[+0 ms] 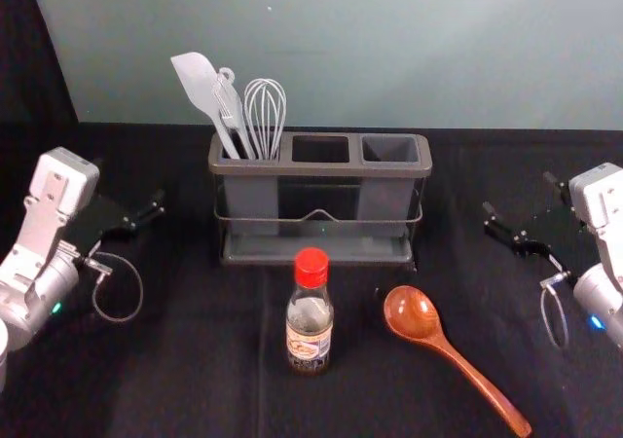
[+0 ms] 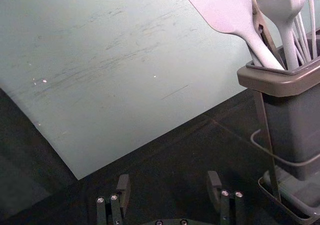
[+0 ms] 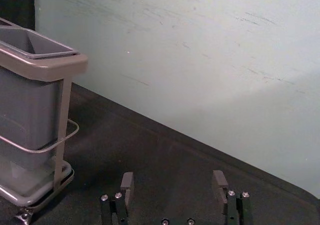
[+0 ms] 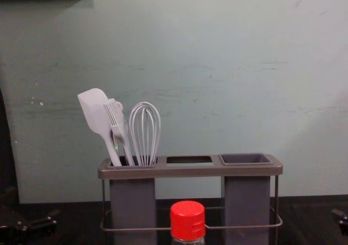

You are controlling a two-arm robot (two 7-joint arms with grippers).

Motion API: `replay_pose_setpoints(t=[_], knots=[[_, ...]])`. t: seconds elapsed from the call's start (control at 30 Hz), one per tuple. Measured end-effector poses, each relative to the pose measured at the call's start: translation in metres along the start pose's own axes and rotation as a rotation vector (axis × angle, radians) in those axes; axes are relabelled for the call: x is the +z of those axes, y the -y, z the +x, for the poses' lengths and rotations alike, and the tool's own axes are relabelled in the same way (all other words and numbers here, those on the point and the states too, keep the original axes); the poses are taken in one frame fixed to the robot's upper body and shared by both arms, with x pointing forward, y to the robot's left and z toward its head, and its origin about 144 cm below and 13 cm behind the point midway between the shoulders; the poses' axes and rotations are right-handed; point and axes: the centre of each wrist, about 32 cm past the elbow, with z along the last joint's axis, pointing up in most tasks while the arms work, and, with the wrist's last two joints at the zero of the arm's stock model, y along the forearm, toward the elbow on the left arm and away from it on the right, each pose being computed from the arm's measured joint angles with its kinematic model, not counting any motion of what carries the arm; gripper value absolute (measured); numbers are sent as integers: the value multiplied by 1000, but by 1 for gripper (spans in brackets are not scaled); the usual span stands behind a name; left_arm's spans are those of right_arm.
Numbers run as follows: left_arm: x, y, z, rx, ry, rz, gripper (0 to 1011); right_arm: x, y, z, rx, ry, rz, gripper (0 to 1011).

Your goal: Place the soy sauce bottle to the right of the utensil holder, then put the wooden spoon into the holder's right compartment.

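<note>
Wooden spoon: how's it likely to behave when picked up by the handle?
The wooden spoon is probably stiff, as it looks like solid wood. Its glossy finish could make it slippery. Gripped near the handle's end, it would likely dip toward the wider bowl.

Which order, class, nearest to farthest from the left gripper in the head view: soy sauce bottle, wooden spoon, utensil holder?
From the left gripper:
1. Utensil holder, to its right.
2. Soy sauce bottle, before the holder.
3. Wooden spoon, right of the bottle.
</note>
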Motion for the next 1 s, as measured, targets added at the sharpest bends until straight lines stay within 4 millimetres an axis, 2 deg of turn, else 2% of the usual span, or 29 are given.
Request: replay_pose_setpoints(t=[0.13,0.33,0.63,0.77,1.0], knots=[[0,0,0,0,0,0,1005,0,0,0,0,0,0,1003],[0,0,0,0,0,0,1005,15,5,3,19,20,9,1002],[0,0,0,0,0,0,1005,43,33,-2,67,30,13,1002],[0,0,0,0,0,0,1005,62,48,-9,143,16,-12,1002],[0,0,0,0,0,0,1005,87,60,-26,292,-33,-117,1002]])
